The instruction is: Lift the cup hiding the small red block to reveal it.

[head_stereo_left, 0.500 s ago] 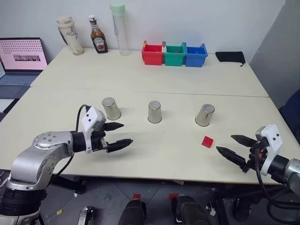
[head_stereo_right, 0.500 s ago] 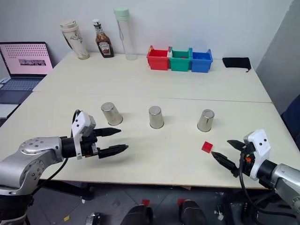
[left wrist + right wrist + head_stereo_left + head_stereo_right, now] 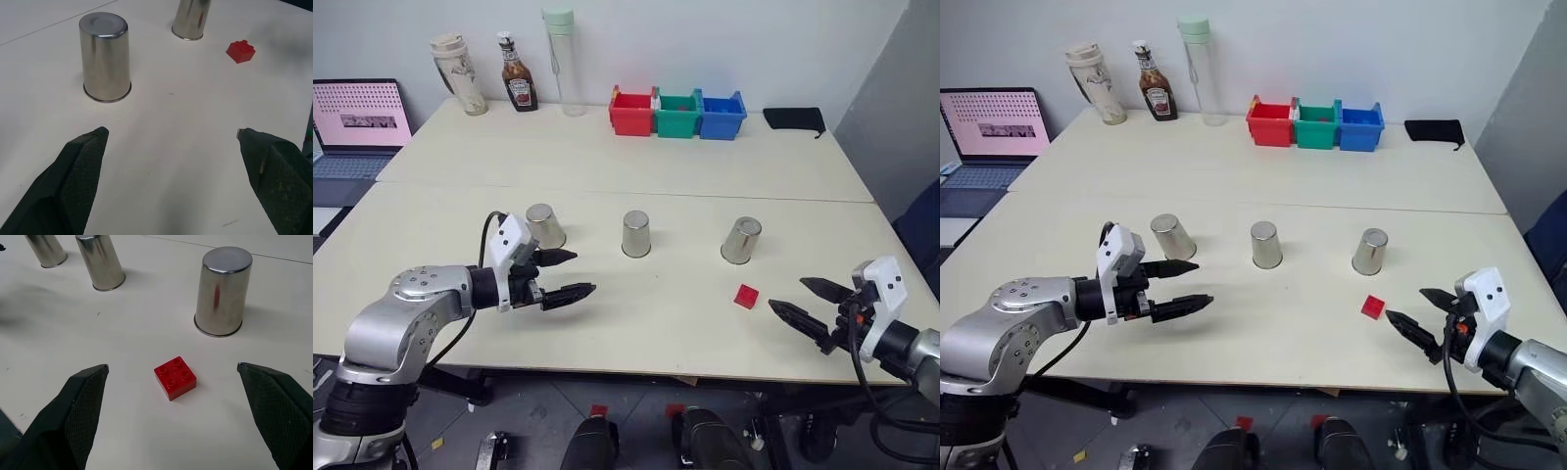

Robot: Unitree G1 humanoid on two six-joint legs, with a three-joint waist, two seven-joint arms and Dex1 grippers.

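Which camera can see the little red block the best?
The right wrist view: the small red block lies close and whole there, its four studs plain, between the open fingers of the right gripper. The left wrist view shows it smaller, off to one side. In the two eye views it is a tiny red square near the rightmost cup.

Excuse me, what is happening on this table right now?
A two-armed robot faces three upturned metal cups in a row on the table. The small red block lies uncovered in front of the right cup, which stands mouth down. The left gripper and the right gripper are both open and hold nothing, hovering over the table.
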